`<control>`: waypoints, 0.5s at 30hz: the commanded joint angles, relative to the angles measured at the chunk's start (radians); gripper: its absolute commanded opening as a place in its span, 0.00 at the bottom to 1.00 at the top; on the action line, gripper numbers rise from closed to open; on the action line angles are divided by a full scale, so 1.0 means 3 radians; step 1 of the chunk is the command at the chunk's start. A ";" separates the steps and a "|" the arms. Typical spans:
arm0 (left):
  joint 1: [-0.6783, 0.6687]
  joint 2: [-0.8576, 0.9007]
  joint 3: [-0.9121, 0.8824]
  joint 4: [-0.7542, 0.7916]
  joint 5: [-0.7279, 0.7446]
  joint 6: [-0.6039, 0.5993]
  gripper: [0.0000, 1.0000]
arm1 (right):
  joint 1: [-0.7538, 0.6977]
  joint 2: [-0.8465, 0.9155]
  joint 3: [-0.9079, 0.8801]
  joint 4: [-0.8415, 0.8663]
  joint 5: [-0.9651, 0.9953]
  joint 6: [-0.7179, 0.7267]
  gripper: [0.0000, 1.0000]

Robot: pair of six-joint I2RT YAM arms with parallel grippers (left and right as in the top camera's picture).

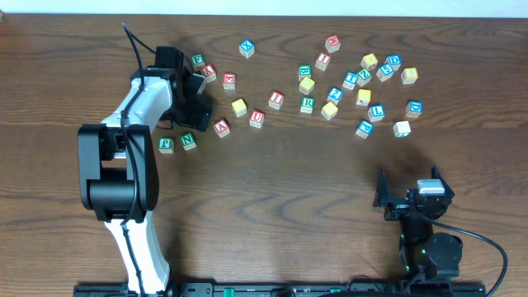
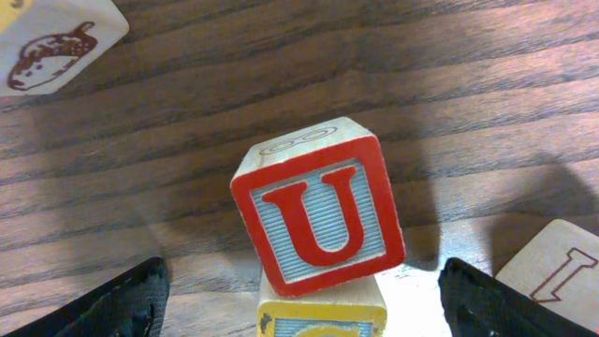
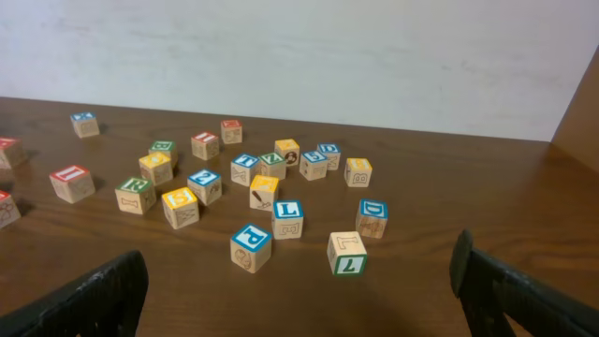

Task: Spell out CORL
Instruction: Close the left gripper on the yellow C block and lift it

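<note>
Between our left jaws, which stand spread wide and grasp nothing, a yellow-faced cube (image 2: 323,318) sits centred at the bottom edge of the left wrist view. Its letter is cut off, so we cannot tell whether it is the C or the O. Just beyond it a red U cube (image 2: 318,217) stands tilted; whether the two touch we cannot tell.

We judge that the coming move turns on this: the yellow cube lies straight ahead in the gap, and being square it has no long axis to align with. Farther out on the counter (image 1: 272,206), the green R cube (image 1: 307,104) lies mid-field. The blue L cube (image 1: 377,111) lies nearer our right jaws, which are likewise released and empty.
</note>
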 commanded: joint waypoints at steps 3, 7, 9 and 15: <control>0.0017 0.0013 -0.0025 0.0013 -0.0020 0.0031 0.84 | -0.0019 -0.0020 -0.0004 -0.0013 0.0028 0.0042 0.99; 0.0017 0.0013 -0.0025 0.0029 -0.0020 0.0031 0.78 | -0.0019 -0.0020 -0.0004 -0.0013 0.0028 0.0042 0.99; 0.0017 0.0013 -0.0025 0.0032 -0.0022 0.0031 0.73 | -0.0019 -0.0020 -0.0004 -0.0013 0.0028 0.0042 0.99; 0.0017 0.0013 -0.0025 0.0032 -0.0020 0.0029 0.42 | -0.0019 -0.0020 -0.0004 -0.0013 0.0028 0.0041 0.99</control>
